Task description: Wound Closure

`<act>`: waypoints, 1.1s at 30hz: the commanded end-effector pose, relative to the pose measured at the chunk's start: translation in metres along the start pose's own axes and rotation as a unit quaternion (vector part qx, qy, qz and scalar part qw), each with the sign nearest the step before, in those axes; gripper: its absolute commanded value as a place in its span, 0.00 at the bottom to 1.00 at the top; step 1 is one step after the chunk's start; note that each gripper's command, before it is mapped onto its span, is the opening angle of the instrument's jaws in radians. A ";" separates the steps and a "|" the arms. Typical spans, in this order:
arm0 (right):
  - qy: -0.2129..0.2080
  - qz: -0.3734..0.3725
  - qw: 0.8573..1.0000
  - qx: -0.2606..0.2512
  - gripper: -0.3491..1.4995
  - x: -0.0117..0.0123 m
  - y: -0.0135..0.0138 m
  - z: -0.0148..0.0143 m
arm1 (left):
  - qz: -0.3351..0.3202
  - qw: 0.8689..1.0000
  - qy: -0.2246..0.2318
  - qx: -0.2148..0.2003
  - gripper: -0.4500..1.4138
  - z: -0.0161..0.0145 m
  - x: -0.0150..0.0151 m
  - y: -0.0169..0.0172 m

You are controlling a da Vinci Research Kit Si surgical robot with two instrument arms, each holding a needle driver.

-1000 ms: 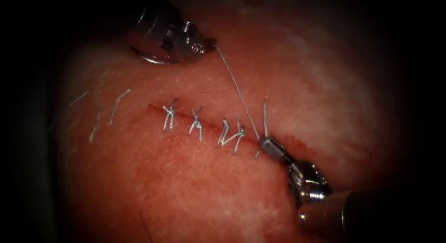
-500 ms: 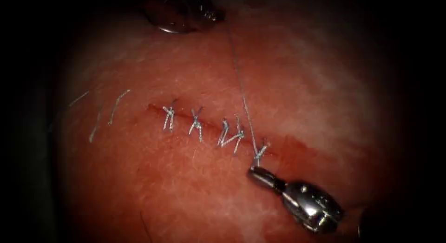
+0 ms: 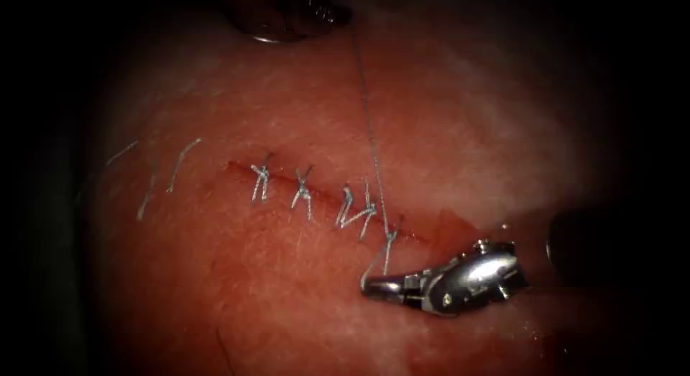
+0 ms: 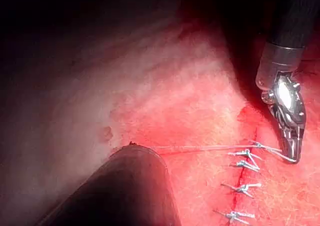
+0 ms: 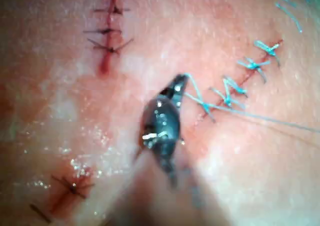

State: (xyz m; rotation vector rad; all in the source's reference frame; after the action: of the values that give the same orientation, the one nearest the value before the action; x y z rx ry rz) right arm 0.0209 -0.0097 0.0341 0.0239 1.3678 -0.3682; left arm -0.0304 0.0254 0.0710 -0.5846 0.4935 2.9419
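I have the right tool (image 3: 370,286) lying low on the tissue (image 3: 215,297) just below the cut (image 3: 417,236), its fingers closed on the short end of the thread (image 3: 372,267) that runs up to the newest knot (image 3: 390,236). My left tool (image 3: 287,16) sits at the far upper edge of the endoscope view, and the long strand (image 3: 366,117) runs straight from it down to that same knot; I cannot tell from here how its fingers stand, though the strand is taut and ends at that tool. Held this way the two tools pull on the knot from opposite sides of the cut, which I judge keeps it drawn down onto the wound. I cannot make out the needle anywhere, so I cannot say where it is or whether it sits in the tissue. To the left of the knot, four finished stitches (image 3: 302,193) cross the cut, and loose cut ends of thread (image 3: 180,164) lie well apart on the tissue farther left. Red fluid (image 3: 449,228) pools along the unclosed stretch to the right of the knot, just above my right tool. Nothing lies across the taut strand.
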 end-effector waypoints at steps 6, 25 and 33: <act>-0.013 -0.021 0.999 0.042 0.00 0.0010 -0.0016 0.0014 | -0.001 1.000 0.002 -0.003 0.00 0.0006 0.0003 0.0007; -0.021 -0.032 0.998 0.045 0.00 0.0014 -0.0023 0.0006 | -0.019 0.999 0.012 0.025 0.00 0.0010 0.0002 -0.0021; -0.025 -0.036 0.998 0.040 0.00 0.0014 -0.0035 0.0004 | -0.022 0.999 0.007 0.036 0.00 0.0014 -0.0003 -0.0028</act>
State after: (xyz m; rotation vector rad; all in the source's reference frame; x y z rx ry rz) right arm 0.0199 -0.0121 0.0332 0.0278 1.3011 -0.4828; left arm -0.0296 0.0292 0.0709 -0.6003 0.5828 2.8662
